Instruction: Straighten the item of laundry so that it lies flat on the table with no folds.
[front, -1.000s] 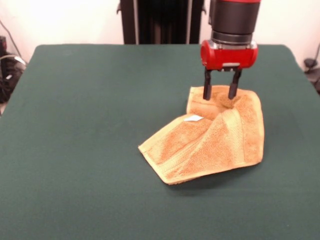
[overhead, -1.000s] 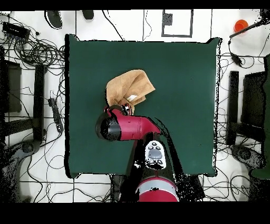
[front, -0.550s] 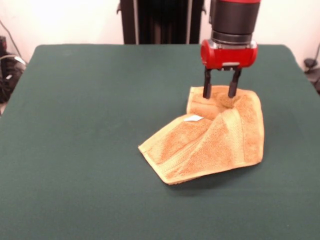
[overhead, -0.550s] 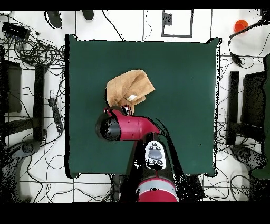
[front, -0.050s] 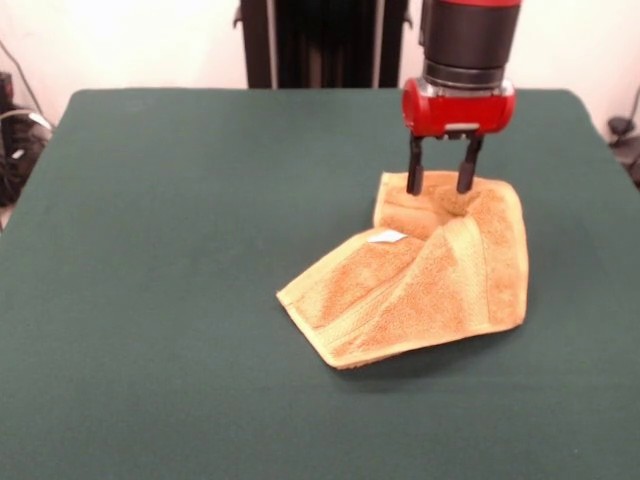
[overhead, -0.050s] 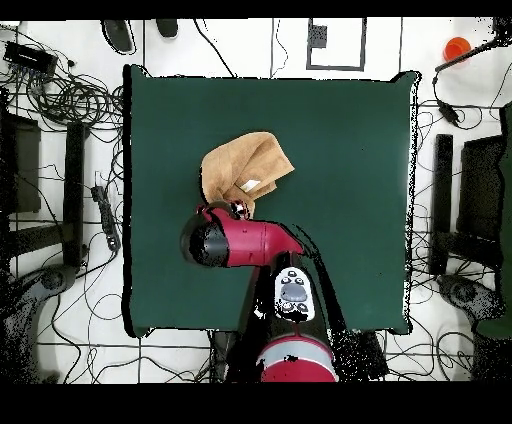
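Note:
The item of laundry (front, -0.050s: 420, 285) is an orange-tan towel with paler border bands and a small white tag (front, -0.050s: 387, 237). It lies folded and rumpled right of the middle of the green table (front, -0.050s: 180, 250), with one corner doubled over and a raised ridge. My gripper (front, -0.050s: 439, 187) hangs open just over the towel's far edge, one finger on each side of a small hump of cloth, holding nothing. From above, the towel (overhead, -0.050s: 245, 167) shows beside the red arm (overhead, -0.050s: 245, 240), which hides the gripper.
The towel (front, -0.050s: 420, 285) sits well inside the table's edges. Cables and stands lie on the floor around the table (overhead, -0.050s: 340, 150) in the overhead view, and an orange object (overhead, -0.050s: 456, 47) rests off the table at the top right.
The gripper has shifted very slightly over the towel's far edge. The towel has kept its shape and place.

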